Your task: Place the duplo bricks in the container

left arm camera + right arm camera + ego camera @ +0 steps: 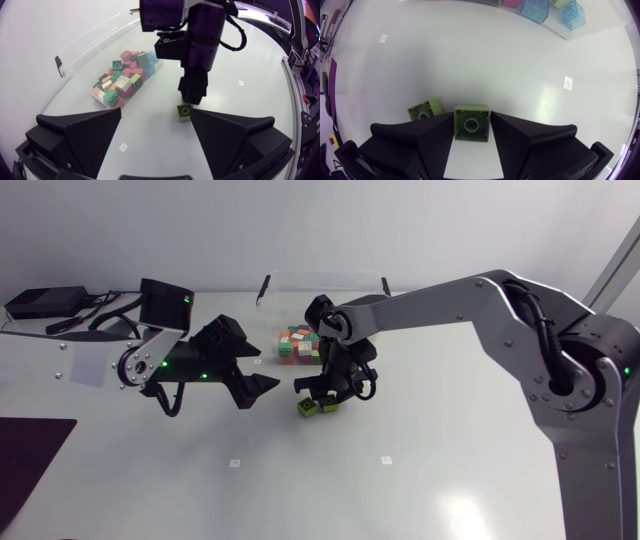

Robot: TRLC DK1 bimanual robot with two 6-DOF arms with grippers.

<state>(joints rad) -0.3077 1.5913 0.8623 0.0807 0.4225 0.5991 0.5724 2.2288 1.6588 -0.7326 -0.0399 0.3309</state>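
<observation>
Pinching a green brick next to the box

The right black pincer [472, 116] is pressed onto a light green square plastic brick [471, 127]. One finger touches each side of it, and the brick sits on the white table [450, 480]. A second light green plastic brick [425, 110] lies loose on the table, just beside one finger. Seen from above, both green bricks are a little below the middle of the frame.

The clear plastic box [325, 276] is at the upper middle of the frame, just above the two green bricks. It holds a pile of red, green, orange and blue bricks [300, 345].

The left black pincer [156, 115] is left of the middle, near the box. Its fingers are spread wide and hold nothing. They point at the right pincer.
</observation>
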